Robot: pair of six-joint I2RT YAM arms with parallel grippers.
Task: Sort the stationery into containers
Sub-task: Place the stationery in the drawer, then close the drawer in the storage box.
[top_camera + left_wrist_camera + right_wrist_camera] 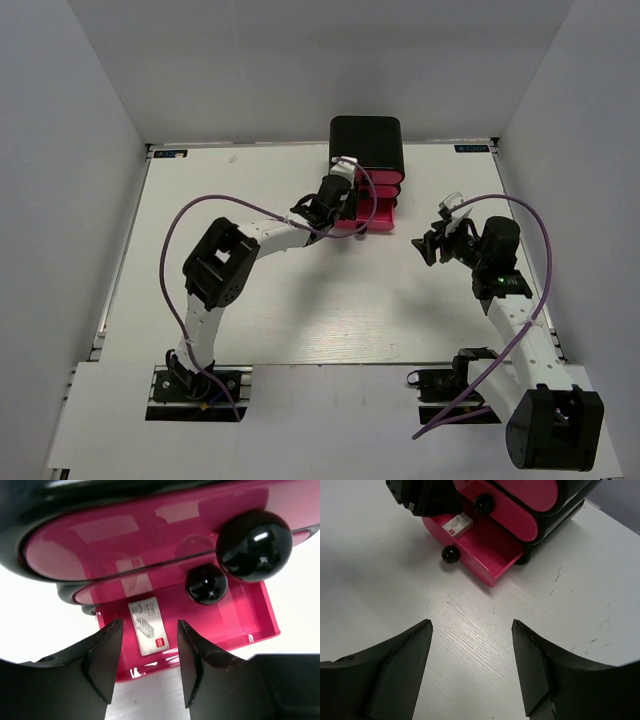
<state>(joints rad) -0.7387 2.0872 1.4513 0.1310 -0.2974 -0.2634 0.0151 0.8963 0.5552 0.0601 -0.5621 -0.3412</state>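
Flat-lying white box [150,641] in open bottom drawer [242,611], left pincer [149,624] gapes.

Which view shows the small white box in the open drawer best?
Left wrist: the white box lies close, label up, in the open bottom drawer. Right wrist shows it smaller, just under the left gripper. Top external: cannot be made out.

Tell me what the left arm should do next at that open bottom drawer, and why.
Probably lift the left gripper straight up, clear of the bottom drawer. Its jaws stand open with nothing held, and the small white box already lies flat on the drawer floor, so the drop looks done. Backing off would leave room to push the drawer shut.
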